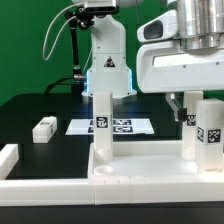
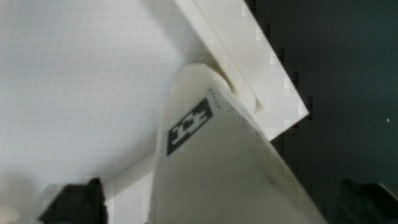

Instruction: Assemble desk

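The white desk top lies at the front of the black table, underside up. Three legs stand upright on it: one at the exterior view's left, one near the right edge, and one just behind that. My gripper hangs over the front right leg. In the wrist view the tagged leg rises between my dark fingertips, with a gap at each side. The gripper is open and grips nothing. The desk top fills the space behind the leg.
A loose leg lies on its side on the table at the exterior view's left. The marker board lies flat behind the desk top. A white rail sits at the far left. The arm's base stands at the back.
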Robot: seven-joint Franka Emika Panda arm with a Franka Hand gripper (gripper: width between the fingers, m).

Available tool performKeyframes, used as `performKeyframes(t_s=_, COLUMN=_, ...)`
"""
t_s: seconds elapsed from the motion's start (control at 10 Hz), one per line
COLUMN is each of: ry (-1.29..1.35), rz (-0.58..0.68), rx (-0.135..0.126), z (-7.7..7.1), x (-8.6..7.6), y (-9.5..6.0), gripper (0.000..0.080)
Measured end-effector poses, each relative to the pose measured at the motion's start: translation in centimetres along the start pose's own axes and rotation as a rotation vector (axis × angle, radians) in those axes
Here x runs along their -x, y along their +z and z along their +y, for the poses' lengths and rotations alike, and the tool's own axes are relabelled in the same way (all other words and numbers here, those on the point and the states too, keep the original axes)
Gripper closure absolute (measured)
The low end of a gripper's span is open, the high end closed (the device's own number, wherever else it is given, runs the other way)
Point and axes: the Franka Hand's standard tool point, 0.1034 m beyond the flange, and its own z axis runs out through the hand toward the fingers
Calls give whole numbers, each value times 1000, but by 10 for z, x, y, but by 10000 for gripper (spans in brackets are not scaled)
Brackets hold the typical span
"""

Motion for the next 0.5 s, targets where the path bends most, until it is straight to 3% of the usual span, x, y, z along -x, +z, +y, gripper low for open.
performKeyframes(t_s=0.1, ry=-60, rz=0, rx=0, z=0, x=0, y=0, gripper=151)
performKeyframes(t_s=0.3, ry=-448, rz=-15, rx=14, z=-4, x=8, y=3, gripper=151)
performKeyframes(t_s=0.5, ry=-411, rz=-12, rx=15, z=-2, x=6, y=2, gripper=151)
